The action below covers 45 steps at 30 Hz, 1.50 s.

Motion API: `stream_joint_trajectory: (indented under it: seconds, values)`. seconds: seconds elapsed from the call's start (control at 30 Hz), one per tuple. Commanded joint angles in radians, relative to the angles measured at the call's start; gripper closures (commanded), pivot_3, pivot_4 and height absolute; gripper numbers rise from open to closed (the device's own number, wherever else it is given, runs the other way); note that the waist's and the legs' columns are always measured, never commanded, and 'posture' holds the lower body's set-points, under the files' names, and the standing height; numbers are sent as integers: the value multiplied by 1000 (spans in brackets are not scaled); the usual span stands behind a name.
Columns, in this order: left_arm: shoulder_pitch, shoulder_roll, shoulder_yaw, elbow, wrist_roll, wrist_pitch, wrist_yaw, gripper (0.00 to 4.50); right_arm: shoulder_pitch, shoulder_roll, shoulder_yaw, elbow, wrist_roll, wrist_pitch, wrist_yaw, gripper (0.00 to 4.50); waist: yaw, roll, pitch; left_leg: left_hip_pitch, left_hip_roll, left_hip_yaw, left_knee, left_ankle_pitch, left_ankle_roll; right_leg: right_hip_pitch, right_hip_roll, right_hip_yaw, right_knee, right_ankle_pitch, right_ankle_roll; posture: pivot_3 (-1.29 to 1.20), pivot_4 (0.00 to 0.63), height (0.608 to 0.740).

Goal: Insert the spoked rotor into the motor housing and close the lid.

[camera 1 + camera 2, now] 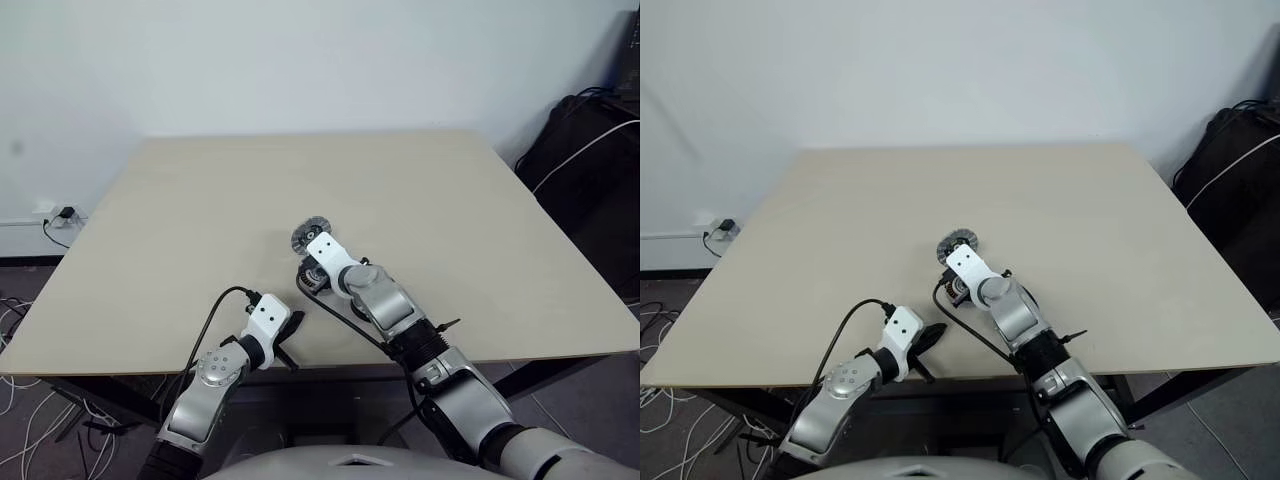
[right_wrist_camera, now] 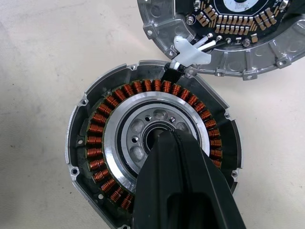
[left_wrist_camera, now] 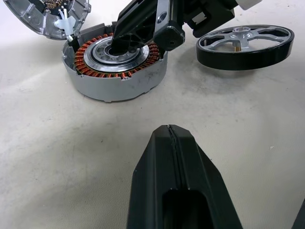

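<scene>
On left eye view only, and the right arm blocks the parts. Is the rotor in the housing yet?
Observer: No. The spoked rotor lies flat on the table, beside the motor housing and apart from it.
Operator: Housing empty then?
Observer: Its copper windings are bare. The right gripper, fingers shut, points into the central bore.
Operator: Lid?
Observer: The lid is off, inner face up, at the housing's rim, joined to it by white wires.
</scene>
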Motion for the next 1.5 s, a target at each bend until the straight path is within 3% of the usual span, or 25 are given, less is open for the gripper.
stream_joint_trajectory:
  seconds: [0.03, 0.27, 0.53, 0.7, 0.8, 1.0, 1.2, 1.37, 1.5]
  values:
    - [-12, -2, 2, -38, -4, -5, 6, 4500, -18, -10, 5, -8, -23, -32, -7, 4485, 0, 0, 0, 0, 0, 0, 0, 0, 0, 0, 0, 0, 0, 0, 0, 0, 0, 740]
    - [-12, -1, 1, -38, -5, -5, 10, 4500, -4, -36, 43, -62, -25, -70, 37, 4485, -2, 0, 0, 0, 0, 0, 0, 0, 0, -1, 0, 0, 0, 0, 0, 0, 0, 740]
    - [-5, -1, 0, -44, -7, -10, 13, 4500, 58, -70, -62, -309, 14, -17, 32, 4485, 1, 0, 0, -1, 0, 0, 0, 0, 0, -1, 0, 0, 0, 0, 0, 0, 0, 740]
    - [9, 4, -3, -55, -9, -9, 9, 4500, 198, -131, -179, -507, 59, 51, 40, 4485, 10, -1, 0, -2, 0, -1, 0, -1, 1, 0, 0, 0, -2, 0, 0, 0, 0, 740]
    - [15, 8, -5, -63, -11, -3, 4, 4500, 306, -140, -311, -631, 131, 111, 43, 3887, 16, -1, 1, -3, 0, -1, 0, -1, 1, -1, -1, 0, -3, 0, 0, 0, 0, 740]
    - [1, -2, -7, -56, -14, -8, 6, 4500, 471, -97, -538, -802, 261, 237, 19, 1893, 25, -3, 2, -4, 1, -1, 0, -1, 2, -1, -1, 0, -4, -3, 5, 0, 0, 740]
    - [-26, -1, -15, -46, -9, -13, -2, 4500, 500, 91, -798, -845, 429, 486, -32, 19, 24, -3, 3, -3, 3, 1, 1, -1, 1, 0, 0, 0, -4, -3, 6, 0, 0, 740]
    - [-42, 2, -1, -34, -1, -25, 15, 4500, 450, 220, -975, -834, 529, 633, -70, 19, 24, 1, 4, -3, 3, 2, 1, -1, 1, 0, 0, 0, -4, -2, 4, 0, 0, 740]
    - [-38, 8, -1, -39, -5, -24, 13, 4500, 412, 250, -1053, -818, 583, 701, -93, 19, 24, 2, 4, -3, 3, 2, 1, -1, 2, -1, 0, 0, -4, 0, 1, 0, 0, 740]
